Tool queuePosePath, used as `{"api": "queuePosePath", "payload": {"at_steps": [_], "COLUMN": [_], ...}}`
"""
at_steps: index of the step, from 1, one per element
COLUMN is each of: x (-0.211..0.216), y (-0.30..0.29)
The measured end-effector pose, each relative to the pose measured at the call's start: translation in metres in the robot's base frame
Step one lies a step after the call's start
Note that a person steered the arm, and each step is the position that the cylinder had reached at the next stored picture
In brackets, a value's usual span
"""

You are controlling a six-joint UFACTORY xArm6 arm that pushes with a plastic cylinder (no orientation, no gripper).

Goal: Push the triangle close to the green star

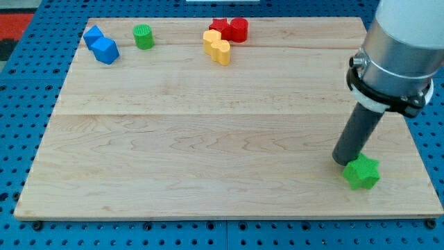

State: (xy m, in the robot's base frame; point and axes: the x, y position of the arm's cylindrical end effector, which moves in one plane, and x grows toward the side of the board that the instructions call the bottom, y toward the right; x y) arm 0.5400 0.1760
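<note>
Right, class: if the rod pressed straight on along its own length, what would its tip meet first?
My tip points down at the wooden board, so it would meet that first. The green star sits just beside it, toward the view's bottom right, seemingly out of that line.

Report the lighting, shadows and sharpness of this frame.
Camera view: even, soft light, no glare on the wooden board; blocks cast only faint shadows; the green star and the blue blocks are sharp; the arm's grey housing, cropped at the view's top right, looks slightly soft; my tip touches the star's left side.
</note>
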Motion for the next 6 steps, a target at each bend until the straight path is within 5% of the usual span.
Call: {"api": "queuePosePath", "payload": {"at_steps": [2, 5, 6], "x": [-0.068, -0.19, -0.198], "y": [-0.134, -0.463, -0.481]}}
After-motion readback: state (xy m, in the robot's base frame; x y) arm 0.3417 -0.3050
